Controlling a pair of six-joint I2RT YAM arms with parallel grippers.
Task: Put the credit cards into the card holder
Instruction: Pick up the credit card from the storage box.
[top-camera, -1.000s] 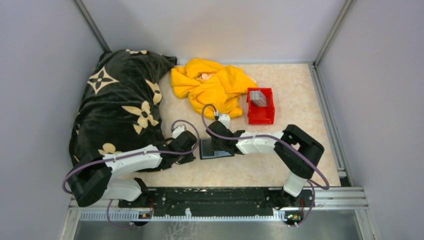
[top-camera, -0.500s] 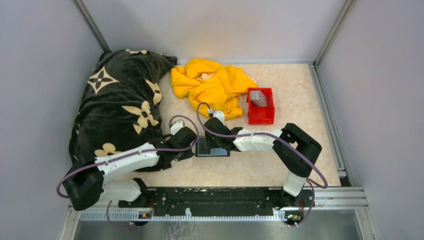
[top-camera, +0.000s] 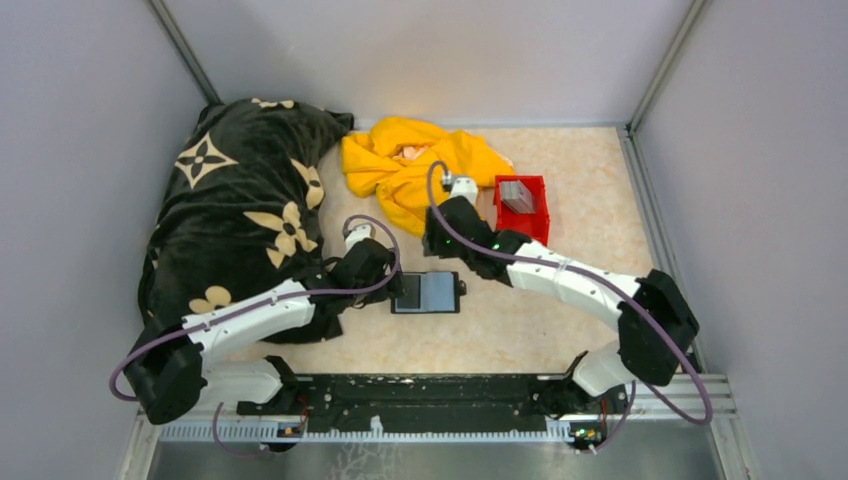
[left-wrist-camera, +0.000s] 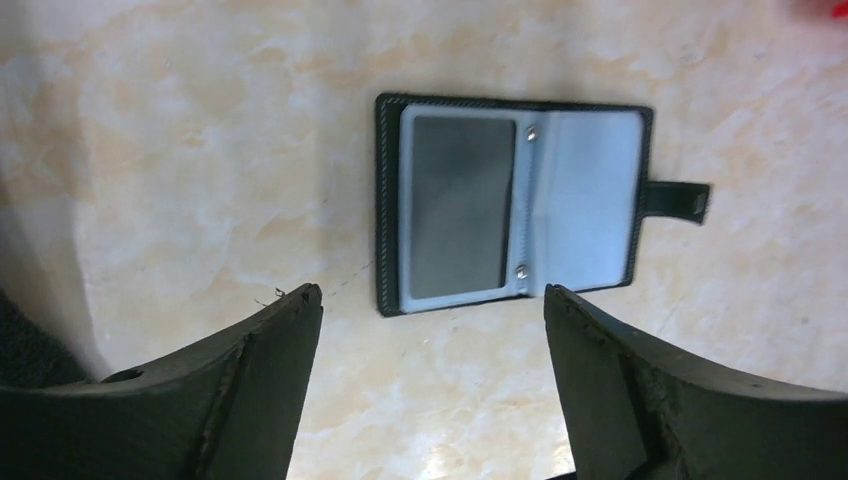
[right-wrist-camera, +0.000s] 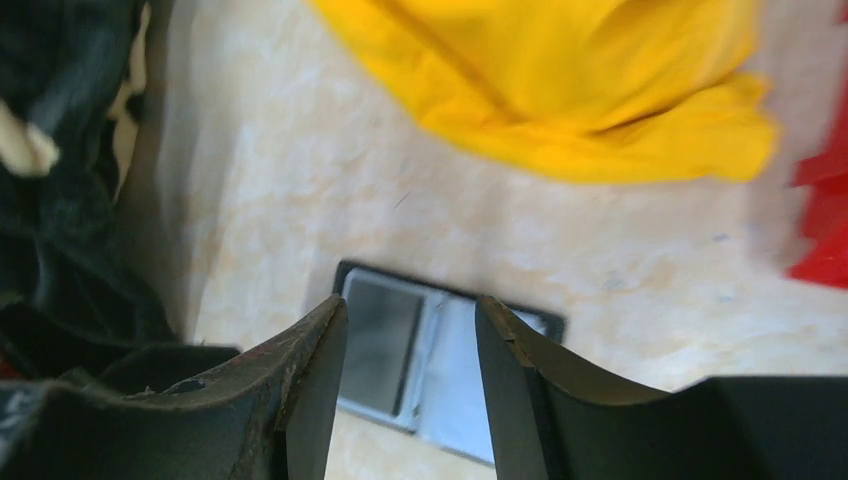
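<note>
The card holder (top-camera: 427, 292) lies open and flat on the table, its snap tab (left-wrist-camera: 675, 200) pointing right. A grey card (left-wrist-camera: 460, 205) sits in its left pocket; the right pocket (left-wrist-camera: 590, 205) looks pale and bare. My left gripper (left-wrist-camera: 430, 292) is open just short of the holder's left edge, with nothing between its fingers (left-wrist-camera: 270, 370). My right gripper (right-wrist-camera: 410, 300) hangs open and empty above the far side of the card holder (right-wrist-camera: 445, 350). More credit cards (top-camera: 516, 195) lie as a grey stack in the red bin (top-camera: 522, 228).
A crumpled yellow cloth (top-camera: 425, 165) lies behind the holder, close to my right gripper (top-camera: 437, 248). A black flowered blanket (top-camera: 240, 205) covers the left side, beside my left gripper (top-camera: 385, 288). Grey walls and metal rails close in the table.
Both grippers have opened and let go of the card holder. The right arm has lifted and moved back toward the yellow cloth, uncovering the open holder. The left arm has lifted a little.
</note>
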